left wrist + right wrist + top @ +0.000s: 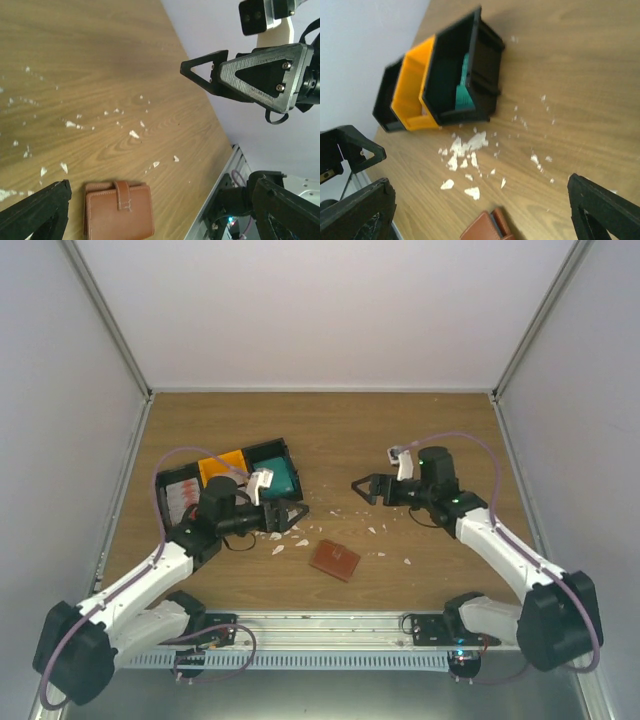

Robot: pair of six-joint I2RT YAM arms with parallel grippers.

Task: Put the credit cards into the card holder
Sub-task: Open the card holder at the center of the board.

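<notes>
The reddish-brown card holder (334, 560) lies closed on the wooden table between the arms, its tab fastened (119, 210) (487, 230). Teal credit cards (278, 475) (464, 90) stand in a black bin (290, 455) at the back left. White cards with red marks (180, 498) sit in another black bin. My left gripper (297, 512) (160, 200) hovers open and empty just left of the holder. My right gripper (360, 490) (480, 200) hangs open and empty behind and to the right of it, and its fingers (260, 75) show in the left wrist view.
An orange bin (222, 465) (412, 85) stands between the two black bins. Tiny white scraps (290, 535) (465, 150) (75, 124) litter the wood around the holder. White walls close off three sides, and a metal rail (330, 625) runs along the near edge.
</notes>
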